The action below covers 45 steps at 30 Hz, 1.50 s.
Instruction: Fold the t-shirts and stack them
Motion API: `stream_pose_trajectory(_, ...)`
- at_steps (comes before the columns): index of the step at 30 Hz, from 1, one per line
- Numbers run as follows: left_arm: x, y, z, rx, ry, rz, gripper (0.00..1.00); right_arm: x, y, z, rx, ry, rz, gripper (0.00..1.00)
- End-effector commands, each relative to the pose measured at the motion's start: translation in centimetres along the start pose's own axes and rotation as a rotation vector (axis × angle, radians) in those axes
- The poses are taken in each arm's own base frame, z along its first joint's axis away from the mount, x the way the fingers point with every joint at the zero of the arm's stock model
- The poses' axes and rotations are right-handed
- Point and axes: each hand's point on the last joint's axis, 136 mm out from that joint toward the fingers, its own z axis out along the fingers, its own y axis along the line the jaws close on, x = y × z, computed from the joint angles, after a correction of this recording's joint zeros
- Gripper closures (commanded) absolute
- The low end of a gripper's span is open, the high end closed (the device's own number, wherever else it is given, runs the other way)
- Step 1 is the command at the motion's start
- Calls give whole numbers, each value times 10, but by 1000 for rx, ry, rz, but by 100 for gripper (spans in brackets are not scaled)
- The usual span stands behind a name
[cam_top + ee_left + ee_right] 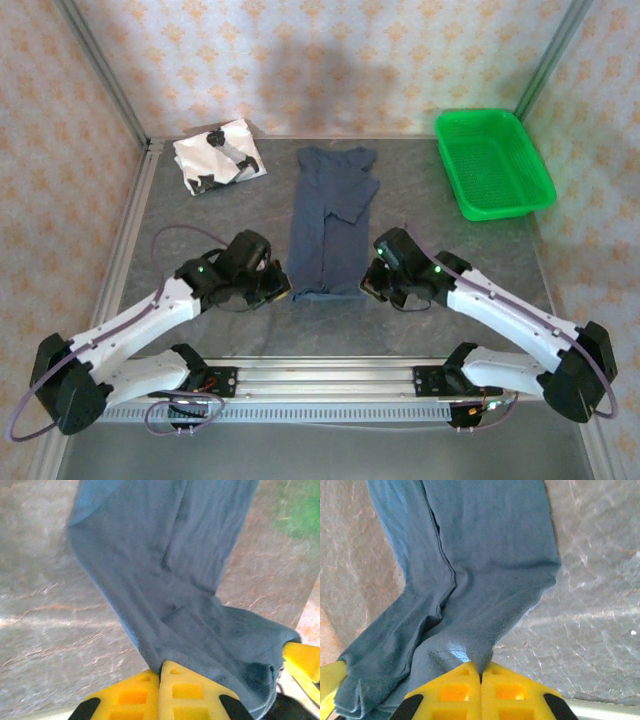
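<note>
My left gripper [160, 669] and right gripper [480, 673] are both clenched on the near hem corners of the navy shirt [325, 215]. It lies lengthwise in the middle of the table [200, 215], and the white printed shirt [218, 157] sits folded at the far left. If I lift unevenly, or one thin pinch slips, the side folds could spill open and skew everything.

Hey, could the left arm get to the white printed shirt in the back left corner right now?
Probably not yet: the left pincer is shut on the navy shirt at its near hem, so it would have to let go first. The table between it and the white shirt looks free.
</note>
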Motion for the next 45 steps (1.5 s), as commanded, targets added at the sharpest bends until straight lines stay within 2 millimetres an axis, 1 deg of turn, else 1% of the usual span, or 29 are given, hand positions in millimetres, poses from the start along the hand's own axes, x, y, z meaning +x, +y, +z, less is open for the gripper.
stream_pose_trajectory(1,-13,-14,-5,-9,30,88,100,-14,5,-7,40,-1,-75,100)
stream_pose_trajectory(8,-66,-33,-2,-20,6,107,100,-56,17,-3,76,-4,-81,100)
stream_pose_trajectory(12,-88,-43,1,-15,-2,122,100,-77,23,2,101,-1,-95,100)
stream_pose_trajectory(16,-111,-51,10,-9,-4,125,100,-101,26,7,120,-8,-89,100)
stream_pose_trajectory(18,-119,-55,14,-20,1,139,100,-112,27,9,131,-8,-86,100)
stream_pose_trajectory(25,-150,-53,24,-50,-12,136,100,-144,33,18,156,3,-93,100)
stream_pose_trajectory(32,-176,-54,39,-54,-19,134,100,-170,36,27,173,6,-86,100)
stream_pose_trajectory(41,-205,-58,62,-60,-14,131,100,-187,33,54,204,37,-80,100)
stream_pose_trajectory(42,-207,-61,61,-53,-18,135,100,-188,32,56,207,42,-77,100)
stream_pose_trajectory(43,-208,-54,72,-70,1,124,100,-190,31,59,209,42,-75,100)
stream_pose_trajectory(45,-212,-53,78,-76,4,125,100,-194,29,64,214,44,-68,100)
